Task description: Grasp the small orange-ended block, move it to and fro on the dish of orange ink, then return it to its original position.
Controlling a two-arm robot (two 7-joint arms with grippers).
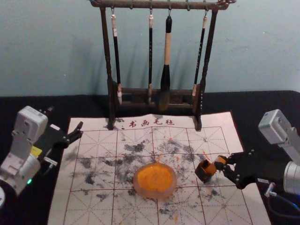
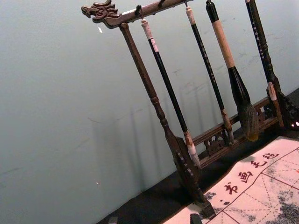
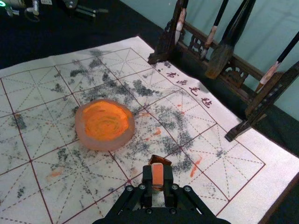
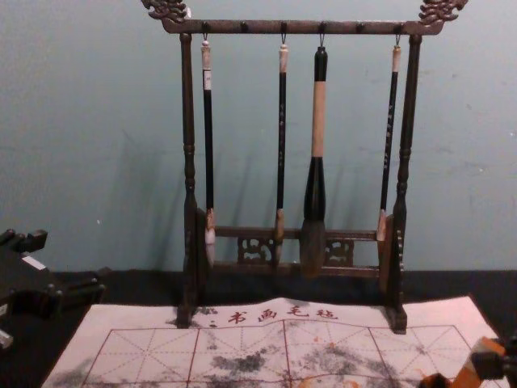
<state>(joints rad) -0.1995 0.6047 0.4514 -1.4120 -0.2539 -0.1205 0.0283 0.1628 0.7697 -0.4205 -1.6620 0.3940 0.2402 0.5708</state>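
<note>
Mat: pale, red-gridded, blotched grey
Table: black
Wall: dull blue-green
Dish: orange ink, on mat
Rack: twelve o'clock from dish, hung with four brushes
Block: three o'clock from dish, orange end clenched by right gripper
Left gripper: spread wide, ten o'clock from dish

Dish on mat, before brush rack

Right gripper angled inward at right, jaws closed — left gripper idle at left, jaws apart
</note>
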